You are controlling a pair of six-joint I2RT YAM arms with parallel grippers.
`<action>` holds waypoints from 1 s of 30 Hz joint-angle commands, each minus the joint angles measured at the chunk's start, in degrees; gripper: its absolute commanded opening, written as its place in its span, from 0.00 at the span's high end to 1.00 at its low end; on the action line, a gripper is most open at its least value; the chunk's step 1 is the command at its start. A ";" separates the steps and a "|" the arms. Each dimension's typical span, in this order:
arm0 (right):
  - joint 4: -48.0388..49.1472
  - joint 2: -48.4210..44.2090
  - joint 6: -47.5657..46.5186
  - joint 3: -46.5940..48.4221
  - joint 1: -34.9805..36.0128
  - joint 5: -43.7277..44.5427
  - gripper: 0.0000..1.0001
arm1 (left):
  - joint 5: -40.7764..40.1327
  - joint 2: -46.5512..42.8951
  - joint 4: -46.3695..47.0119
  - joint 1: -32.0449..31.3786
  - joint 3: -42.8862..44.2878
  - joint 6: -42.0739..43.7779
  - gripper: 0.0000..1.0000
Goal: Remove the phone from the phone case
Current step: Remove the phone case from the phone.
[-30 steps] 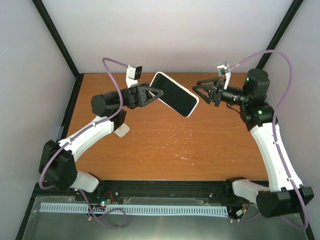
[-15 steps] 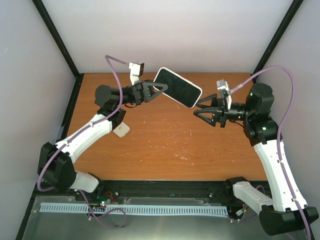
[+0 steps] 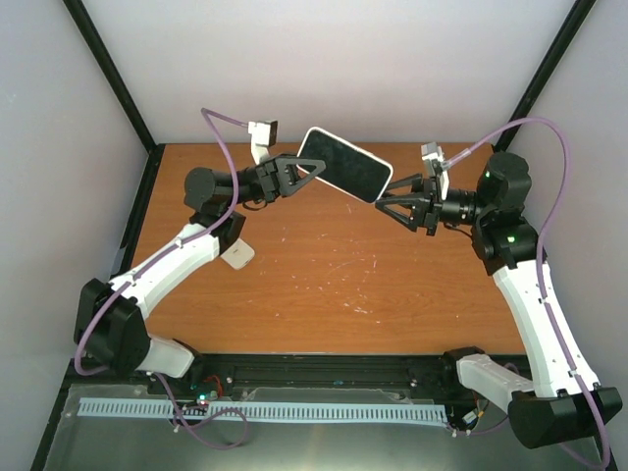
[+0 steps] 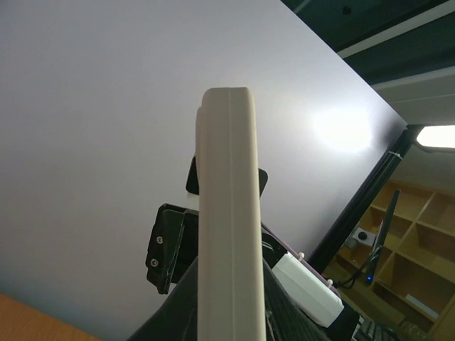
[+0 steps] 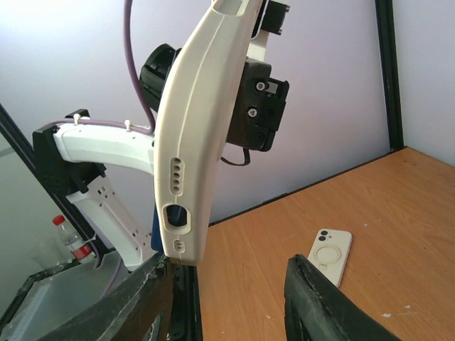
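At near edge in top view: white slotted rail (image 3: 265,412) running across between the two arm bases. Past it, wooden table (image 3: 353,285), scuffed around centre. Second white case (image 3: 236,255) lies flat at 9 o'clock from table centre, ring on its back facing up, just beside the left forearm; can't tell if anything is inside it. Further back, both arms reach inward over the far half of the table. Left gripper (image 3: 306,175) is clamped on the phone case (image 4: 227,213) at its 10 o'clock end and holds it clear of the table. Left wrist view shows the case edge-on and upright between the jaws. Phone (image 3: 343,165) sits in the case, dark screen toward the top camera, white rim all round, long axis running 10 to 4 o'clock. Right gripper (image 3: 386,204) is at the phone's 4 o'clock end, jaws spread and gripping nothing. In right wrist view the case's port end, with its row of holes and a cutout, hangs just above one of the fingers (image 5: 153,298); contact can't be told. Behind everything at 12 o'clock: plain pale back wall (image 3: 343,69).
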 commanded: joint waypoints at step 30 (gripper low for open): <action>-10.19 15.97 2.55 14.05 0.06 15.05 0.55 | 8.83 3.84 9.35 -5.65 2.64 -9.69 1.00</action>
